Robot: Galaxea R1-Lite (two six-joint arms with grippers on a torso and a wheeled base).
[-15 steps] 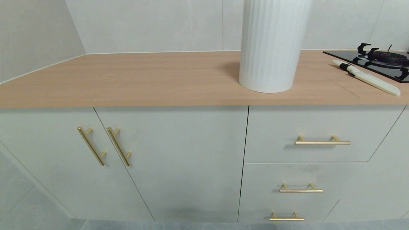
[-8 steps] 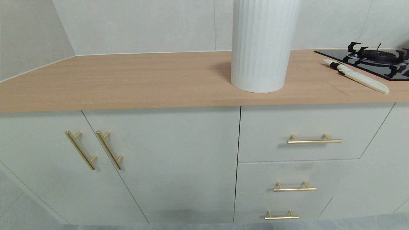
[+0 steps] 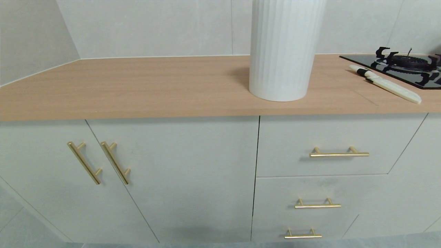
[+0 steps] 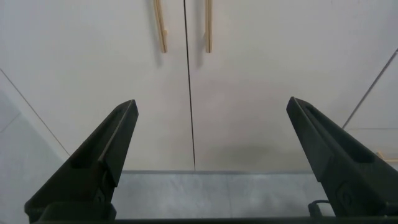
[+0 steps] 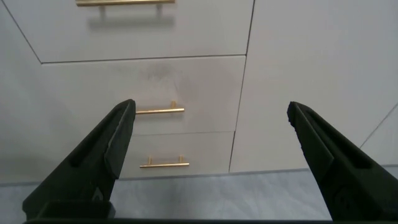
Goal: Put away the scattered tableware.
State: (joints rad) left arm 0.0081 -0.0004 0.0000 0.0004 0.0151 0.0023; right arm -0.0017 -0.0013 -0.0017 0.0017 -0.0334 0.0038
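- left gripper [image 4: 211, 104] faces the cabinet front; its two dark fingers [image 4: 102, 155] are spread wide with nothing between them
- two pale cabinet doors [image 4: 261, 87] meet at a thin vertical seam [image 4: 189, 93]; one gold bar handle [image 4: 161, 25] stands upright on each side of it
- grey floor [image 4: 211, 193] lies at the doors' foot

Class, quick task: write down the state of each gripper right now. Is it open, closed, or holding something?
Left gripper: open, holding nothing.
Right gripper: open, holding nothing.
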